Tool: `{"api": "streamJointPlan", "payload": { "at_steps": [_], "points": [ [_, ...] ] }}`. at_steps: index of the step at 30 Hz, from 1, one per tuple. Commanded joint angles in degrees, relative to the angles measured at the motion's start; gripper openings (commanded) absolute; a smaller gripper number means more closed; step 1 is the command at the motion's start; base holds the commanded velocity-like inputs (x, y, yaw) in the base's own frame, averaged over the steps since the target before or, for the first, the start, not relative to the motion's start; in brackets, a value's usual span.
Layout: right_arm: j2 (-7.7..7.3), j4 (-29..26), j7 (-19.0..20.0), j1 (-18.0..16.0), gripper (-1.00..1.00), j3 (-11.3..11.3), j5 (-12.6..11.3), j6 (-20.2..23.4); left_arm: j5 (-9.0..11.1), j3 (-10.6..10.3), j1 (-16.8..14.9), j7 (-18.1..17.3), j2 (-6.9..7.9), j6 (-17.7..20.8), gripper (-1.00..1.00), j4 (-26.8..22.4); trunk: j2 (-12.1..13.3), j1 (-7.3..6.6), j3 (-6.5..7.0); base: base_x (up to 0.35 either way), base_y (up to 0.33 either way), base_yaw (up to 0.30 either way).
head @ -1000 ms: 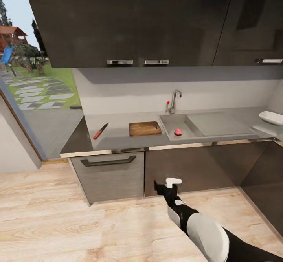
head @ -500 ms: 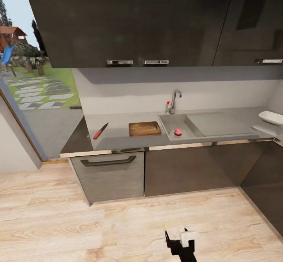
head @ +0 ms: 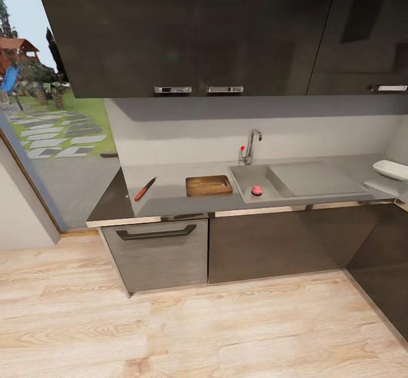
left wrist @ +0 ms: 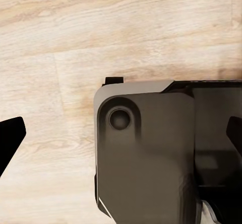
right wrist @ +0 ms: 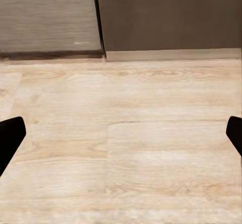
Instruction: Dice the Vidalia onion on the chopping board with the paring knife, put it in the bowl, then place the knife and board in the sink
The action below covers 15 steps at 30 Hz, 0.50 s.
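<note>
In the head view, the Vidalia onion [head: 256, 190], small and pinkish-red, lies in the grey sink [head: 245, 174] below the chrome faucet [head: 251, 145]. The brown chopping board [head: 208, 185] lies flat on the countertop [head: 170, 201] just left of the sink. The paring knife [head: 145, 189] with its red handle lies further left. The white bowl [head: 391, 169] sits at the far right of the counter. My left gripper [left wrist: 122, 136] hangs open over a dark grey part of my own body and the wood floor. My right gripper [right wrist: 122, 136] is open above bare floor, facing the lower cabinets.
Glossy dark upper cabinets [head: 192, 32] hang over the counter. A grey drawer front with a black handle [head: 156, 233] sits below the knife. A glass door or window [head: 51, 117] opens to a garden at left. Light wood floor [head: 198, 327] lies between me and the counter.
My right arm, which reached toward the lower cabinets a second ago, has dropped down and out of the head view. The counter and everything on it are unchanged.
</note>
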Motion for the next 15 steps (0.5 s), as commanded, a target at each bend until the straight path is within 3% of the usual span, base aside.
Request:
{"api": "streamJointPlan", "payload": {
  "at_steps": [1,5,12,15],
  "points": [
    [0.00,0.0,-0.2,0.8,1.00,-0.5,0.6,-0.1,0.0,0.0,0.0,0.0,0.00,0.0,1.00,-0.1,-0.1,0.04,-0.10,0.000,0.000,0.000],
    [-0.02,0.0,-0.1,4.3,1.00,-0.5,0.8,-0.1,0.0,0.0,0.0,-0.1,0.00,0.0,1.00,-0.1,-0.1,0.04,-0.10,0.000,0.000,0.000],
    [0.12,-1.2,-0.5,5.8,1.00,-0.9,1.3,-0.1,0.0,0.0,0.0,0.0,0.00,0.0,1.00,-0.1,-0.1,0.04,-0.10,0.000,0.000,0.000],
    [0.20,-3.3,-0.5,5.9,1.00,-1.0,1.3,5.1,0.0,0.0,0.0,0.0,0.00,0.0,1.00,-0.1,-0.1,0.04,-0.10,0.000,0.000,0.000]
  ]
}}
